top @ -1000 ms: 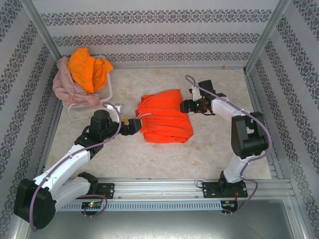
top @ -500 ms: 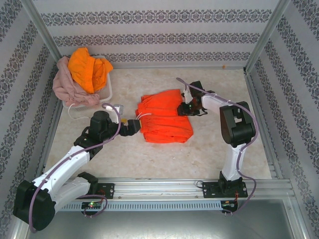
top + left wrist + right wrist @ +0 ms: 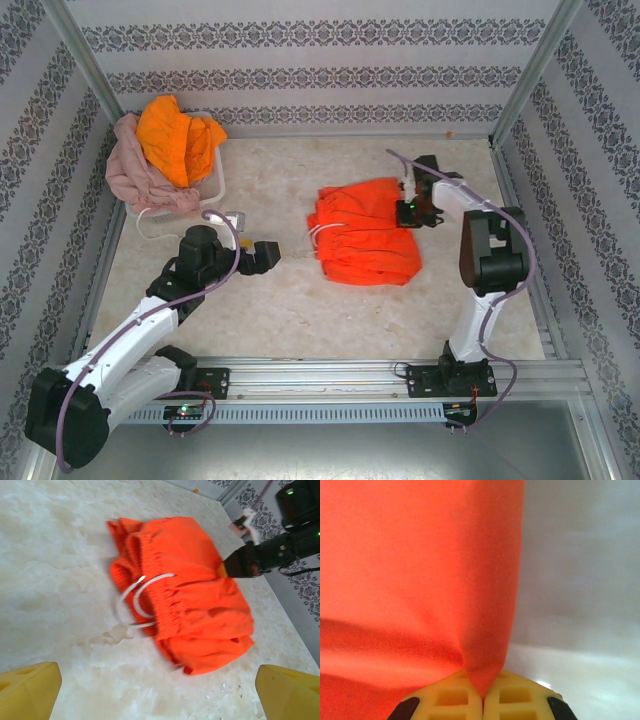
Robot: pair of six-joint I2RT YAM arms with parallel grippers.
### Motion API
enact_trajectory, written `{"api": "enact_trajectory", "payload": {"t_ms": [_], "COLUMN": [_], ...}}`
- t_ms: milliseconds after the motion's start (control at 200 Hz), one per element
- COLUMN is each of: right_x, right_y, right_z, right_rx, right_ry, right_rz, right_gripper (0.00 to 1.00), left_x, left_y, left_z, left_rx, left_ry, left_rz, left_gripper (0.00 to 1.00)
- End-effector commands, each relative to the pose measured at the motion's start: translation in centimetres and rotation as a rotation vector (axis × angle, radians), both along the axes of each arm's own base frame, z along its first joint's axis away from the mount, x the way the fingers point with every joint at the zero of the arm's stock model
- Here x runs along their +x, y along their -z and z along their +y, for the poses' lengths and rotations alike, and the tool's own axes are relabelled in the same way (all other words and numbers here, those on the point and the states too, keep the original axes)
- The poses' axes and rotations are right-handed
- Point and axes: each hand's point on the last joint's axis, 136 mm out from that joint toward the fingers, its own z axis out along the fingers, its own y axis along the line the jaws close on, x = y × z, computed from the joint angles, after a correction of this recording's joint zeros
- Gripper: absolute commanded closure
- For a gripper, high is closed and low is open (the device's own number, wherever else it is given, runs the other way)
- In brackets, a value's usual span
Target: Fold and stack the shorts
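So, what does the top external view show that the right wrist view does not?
Top external adds the white plastic mesh basket at the far left, holding crumpled yellow-orange shorts and dusty pink shorts, plus the open left tool. Right wrist adds close detail: yellow fingers shut on a pinched fold. Both share the bright red-orange fabric shorts and the right tool gripping them.

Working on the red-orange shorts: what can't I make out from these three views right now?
1. Right wrist view: the red-orange shorts lie against the lens, so how many layers the right claw pinches is hidden.
2. Top view: the pink shorts are largely covered by the yellow-orange shorts; their shape is unreadable.
3. Left wrist view: the left claw has its fingers cut off by the bottom edge.
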Motion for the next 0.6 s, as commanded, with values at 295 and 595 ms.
{"api": "enact_trajectory", "payload": {"t_ms": [295,595], "right_x": [-1.6,-0.2], "right_y": [-9.4,-10.3], "right_z": [-17.3,-19.8], "right_rx": [-0.486,-0.605], "right_ry": [0.143,0.147], "right_rz": [-0.142,-0.132], "right_gripper": [1.00,0.83], "left_x": [0.1,0.1], "left_y": [0.4,0.5], "left_z": [1.5,1.8], "left_rx": [0.033,0.036], "left_ry": [-0.048,-0.062], "left_rz": [-0.016,-0.010], "left_gripper": [0.00,0.00]}}
